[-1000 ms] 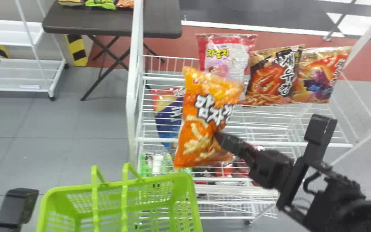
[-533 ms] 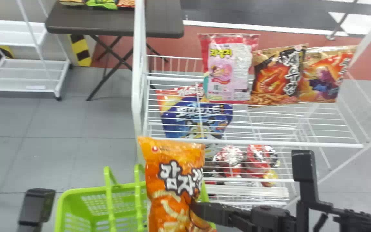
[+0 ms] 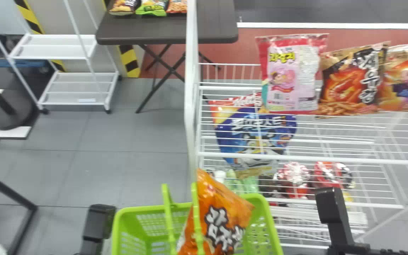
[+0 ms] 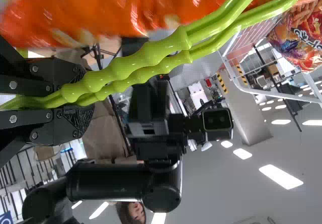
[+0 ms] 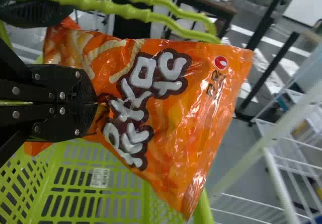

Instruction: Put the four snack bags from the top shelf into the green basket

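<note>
Orange glossy snack bag (image 3: 225, 209), pinched in the black right gripper (image 5: 96, 103), shifts from before the white wire rack (image 3: 331, 159) into the green plastic basket's (image 3: 143, 209) opening, lower centre of frame; release looks due.

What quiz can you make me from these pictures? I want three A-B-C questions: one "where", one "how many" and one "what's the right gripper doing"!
1. Where is the shiny orange snack bag?
A) On the white wire shelf
B) At the opening of the green plastic basket
C) On the gray floor

2. How many handles does the basket have?
A) One
B) Four
C) Two

3. The black right gripper is:
A) closed on the bag
B) holding a handle
C) holding nothing

1: B, the head view shows it there.
2: C, two green loops run side by side.
3: A, it pinches the creased wrapper.
</note>
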You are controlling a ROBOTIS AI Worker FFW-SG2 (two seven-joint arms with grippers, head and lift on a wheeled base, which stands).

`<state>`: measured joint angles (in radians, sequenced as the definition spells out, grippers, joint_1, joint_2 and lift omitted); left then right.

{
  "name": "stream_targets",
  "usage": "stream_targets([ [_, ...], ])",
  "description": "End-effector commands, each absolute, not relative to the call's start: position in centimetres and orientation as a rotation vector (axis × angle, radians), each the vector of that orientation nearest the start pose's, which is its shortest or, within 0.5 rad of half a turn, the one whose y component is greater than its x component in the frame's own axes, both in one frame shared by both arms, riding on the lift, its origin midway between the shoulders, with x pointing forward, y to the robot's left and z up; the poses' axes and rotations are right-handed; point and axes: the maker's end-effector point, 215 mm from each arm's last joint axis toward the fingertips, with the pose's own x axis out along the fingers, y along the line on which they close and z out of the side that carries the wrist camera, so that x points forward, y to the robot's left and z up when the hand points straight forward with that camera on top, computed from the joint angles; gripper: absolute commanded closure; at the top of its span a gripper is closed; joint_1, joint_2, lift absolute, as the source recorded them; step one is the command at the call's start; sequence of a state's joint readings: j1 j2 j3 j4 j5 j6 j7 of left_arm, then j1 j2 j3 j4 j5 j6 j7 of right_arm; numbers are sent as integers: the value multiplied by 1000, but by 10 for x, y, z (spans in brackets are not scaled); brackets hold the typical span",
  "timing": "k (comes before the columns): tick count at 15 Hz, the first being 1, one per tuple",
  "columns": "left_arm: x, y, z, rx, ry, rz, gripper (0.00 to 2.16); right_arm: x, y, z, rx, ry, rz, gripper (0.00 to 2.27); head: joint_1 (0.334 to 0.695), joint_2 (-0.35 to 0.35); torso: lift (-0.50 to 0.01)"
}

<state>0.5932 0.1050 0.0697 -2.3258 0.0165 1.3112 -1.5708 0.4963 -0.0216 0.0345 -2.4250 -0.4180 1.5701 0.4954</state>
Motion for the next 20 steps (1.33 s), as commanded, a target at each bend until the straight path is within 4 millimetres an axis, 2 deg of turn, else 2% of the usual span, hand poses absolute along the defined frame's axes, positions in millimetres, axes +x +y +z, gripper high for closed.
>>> stream_targets([
  [1, 157, 56, -370, -815, 957, -1332, 2145, 197, 1, -452, 470, 1200, 851, 2246, 695, 152, 0],
  [2, 157, 56, -370, -816, 958, -1332, 2145, 197, 1, -459, 439, 1214, 848, 2142, 695, 177, 0],
  [3, 155, 55, -370, -819, 959, -1332, 2145, 192, 4, -464, 424, 1230, 851, 1538, 695, 197, 0],
  [4, 155, 55, -370, -819, 959, -1334, 2145, 190, 6, -466, 434, 1239, 859, 421, 695, 208, 0],
  [5, 154, 53, -369, -817, 959, -1339, 2145, 186, 9, -466, 449, 1246, 875, -2, 695, 218, 0],
  [7, 154, 52, -368, -814, 959, -1342, 2145, 191, 6, -453, 483, 1215, 890, 9, 695, 247, 0],
  [9, 154, 52, -368, -814, 959, -1342, 2145, 211, -11, -433, 519, 1147, 874, 33, 695, 245, 0],
  [11, 154, 52, -368, -811, 959, -1342, 2145, 235, -47, -424, 527, 1086, 797, 39, 695, 200, 0],
  [13, 153, 53, -367, -806, 960, -1344, 2145, 267, -98, -422, 547, 1025, 650, 46, 695, 56, 0],
  [14, 152, 53, -367, -806, 960, -1345, 2145, 294, -127, -423, 537, 973, 568, 46, 695, -11, 0],
  [15, 152, 53, -367, -804, 961, -1345, 2145, 334, -157, -421, 504, 890, 485, 46, 695, -73, 0],
  [16, 152, 54, -368, -804, 964, -1345, 2145, 369, -176, -420, 483, 824, 434, 46, 695, -133, 0],
  [17, 151, 54, -367, -804, 962, -1348, 2145, 400, -191, -416, 466, 759, 396, 49, 695, -236, 0],
  [18, 151, 54, -367, -805, 964, -1347, 2145, 439, -207, -405, 431, 657, 348, 53, 695, -267, 0],
  [20, 152, 54, -367, -802, 963, -1346, 2145, 495, -225, -383, 363, 501, 298, 56, 695, -298, 0],
])
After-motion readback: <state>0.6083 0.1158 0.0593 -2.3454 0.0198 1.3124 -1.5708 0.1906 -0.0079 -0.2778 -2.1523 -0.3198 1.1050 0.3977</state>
